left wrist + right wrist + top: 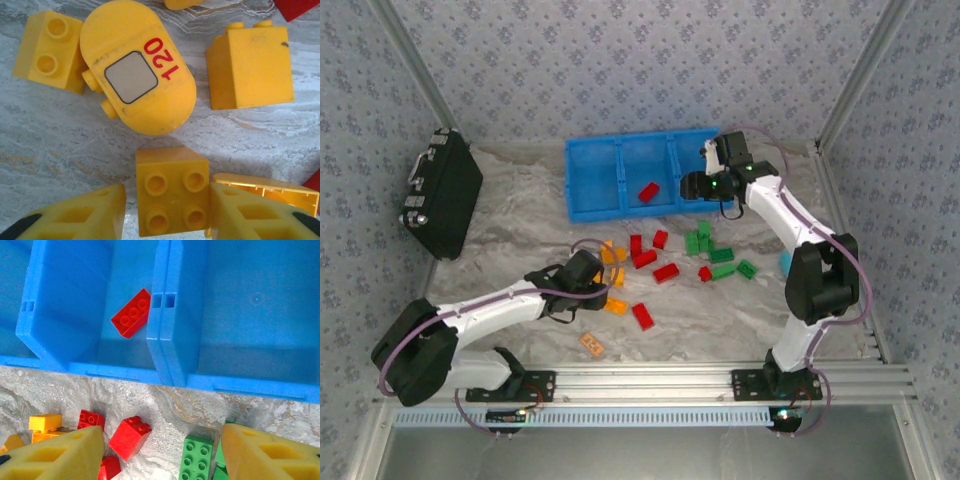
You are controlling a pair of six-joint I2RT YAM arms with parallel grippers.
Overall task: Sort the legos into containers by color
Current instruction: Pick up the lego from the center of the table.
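The left claw (167, 192) is straddling a yellow brick (172, 215) lying studs-up on the bench (60, 130), short of its near edge. One finger is touching the brick's side, the other is sitting just beside it with a sliver of bench showing, so it is not pinching. A rounded yellow piece (137, 75) is lying nearby. The right claw (162, 432) is hanging spread and empty over the near wall of the blue bin (165, 340) by the far edge. One red brick (131, 313) is lying in the middle compartment. Loose red bricks (655, 260) and green bricks (715, 255) are lying mid-bench
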